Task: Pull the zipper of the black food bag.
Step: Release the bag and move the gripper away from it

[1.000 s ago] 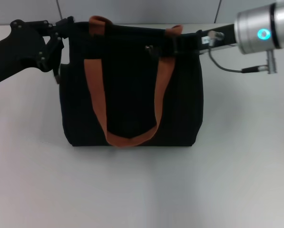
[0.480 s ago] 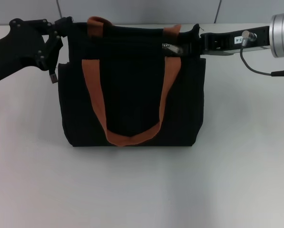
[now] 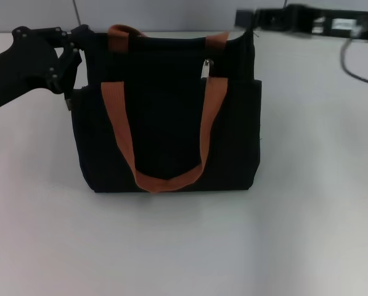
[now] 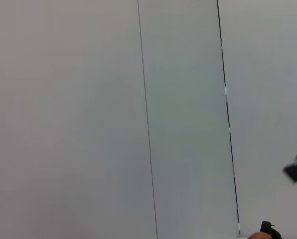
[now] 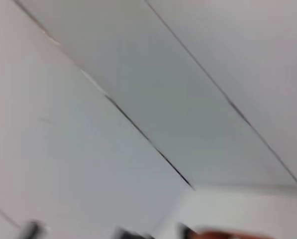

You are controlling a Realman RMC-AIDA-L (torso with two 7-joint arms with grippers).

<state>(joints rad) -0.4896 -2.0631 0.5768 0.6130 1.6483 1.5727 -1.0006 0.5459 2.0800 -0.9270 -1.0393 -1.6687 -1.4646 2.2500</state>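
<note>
The black food bag (image 3: 165,123) stands upright mid-table, with two orange-brown strap handles (image 3: 166,179). The silver zipper pull (image 3: 205,69) hangs loose near the top, right of centre, and nothing touches it. My left gripper (image 3: 79,40) is at the bag's top left corner and holds the fabric there. My right gripper (image 3: 244,17) is blurred, above and just behind the bag's top right corner, clear of the zipper. The left wrist view shows only wall panels and a sliver of black and orange (image 4: 267,233).
The white table (image 3: 319,185) extends around the bag on all sides. A grey panelled wall (image 3: 184,12) stands behind it. The right arm's cable (image 3: 356,71) loops over the table at the far right.
The right gripper pulled the zipper pull to the right, then let it go and rose up and back. The pull now hangs down. The left arm has not moved.
</note>
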